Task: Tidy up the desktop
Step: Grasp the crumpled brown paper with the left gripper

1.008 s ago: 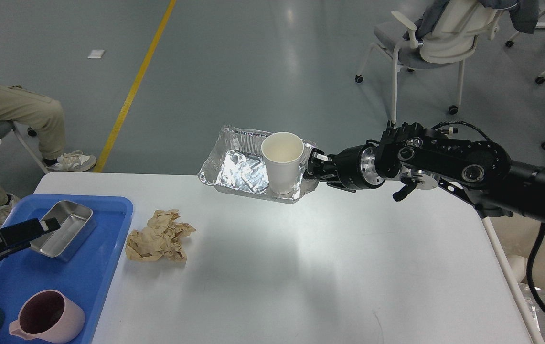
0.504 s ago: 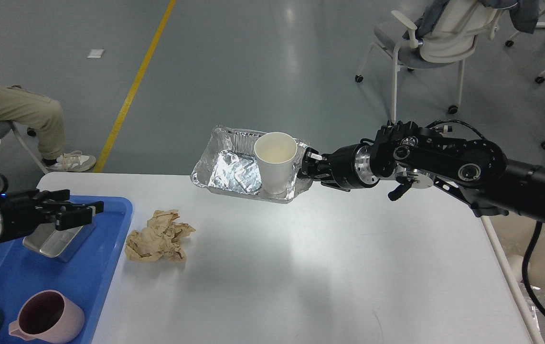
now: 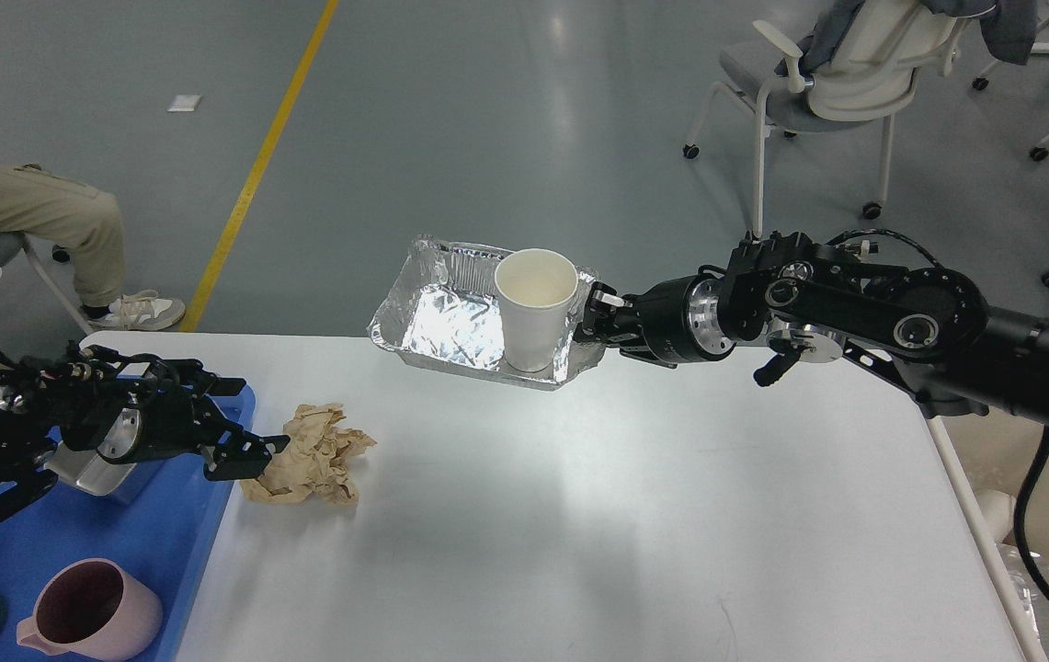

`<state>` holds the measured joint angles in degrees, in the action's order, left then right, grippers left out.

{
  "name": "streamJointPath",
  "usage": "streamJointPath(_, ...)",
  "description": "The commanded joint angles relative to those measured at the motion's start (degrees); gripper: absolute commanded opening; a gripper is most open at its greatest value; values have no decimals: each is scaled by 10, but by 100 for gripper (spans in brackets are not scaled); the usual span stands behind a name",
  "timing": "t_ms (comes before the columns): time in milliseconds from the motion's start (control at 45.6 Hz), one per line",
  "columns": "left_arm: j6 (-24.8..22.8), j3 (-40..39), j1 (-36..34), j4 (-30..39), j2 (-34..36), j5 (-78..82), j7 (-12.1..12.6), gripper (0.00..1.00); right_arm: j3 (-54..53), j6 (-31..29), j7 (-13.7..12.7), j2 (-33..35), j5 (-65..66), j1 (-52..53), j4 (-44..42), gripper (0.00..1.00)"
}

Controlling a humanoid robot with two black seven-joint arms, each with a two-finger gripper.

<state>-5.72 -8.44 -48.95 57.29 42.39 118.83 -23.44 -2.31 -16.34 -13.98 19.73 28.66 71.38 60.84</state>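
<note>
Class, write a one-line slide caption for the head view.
Right hand holds a foil tray with paper cup above the desktop; left hand nears crumpled paper.

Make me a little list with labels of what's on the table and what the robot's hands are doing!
Table: white desktop
Right gripper: holding the foil tray's right edge, lifted over the far edge
In foil tray: white paper cup, upright
Left gripper: open, right beside the crumpled brown paper
Blue tray: at the left; steel tin, pink mug
</note>
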Motion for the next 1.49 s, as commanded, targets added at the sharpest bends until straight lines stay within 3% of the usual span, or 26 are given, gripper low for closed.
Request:
streamJointPath(0,0,32,-14,-24,-25,1,1,97,-3,0,0,0,0,0,1,0)
streamJointPath(175,3,87,-34,-44,-49,0,2,97,-4,0,0,0,0,0,2,0)
streamJointPath(570,5,93,-29,-97,-114,-10,-2,95,-4,1,0,20,0,0,18,0)
streamJointPath(701,7,93,-24,-104,-118,-9,-29,91,-4,1,0,24,0,0,21,0)
streamJointPath(789,7,94,-23,-104,-118,-11,-43,84,-4,1,0,23,0,0,21,0)
streamJointPath(1030,22,96,-24,-125,-115,-11,-67,50,-4,0,0,23,0,0,22,0)
streamJointPath(1096,22,97,-23,-138,-117,-11,-70,27,-4,1,0,23,0,0,22,0)
streamJointPath(1205,22,97,-21,-143,-116,-11,-78,10,-4,1,0,24,-1,0,22,0)
streamJointPath(1315,23,97,-15,-148,-115,-11,-86,1,-4,2,0,24,0,0,22,0)
streamJointPath(1468,31,97,-15,-157,-115,-11,-91,0,-4,4,0,24,0,0,23,0)
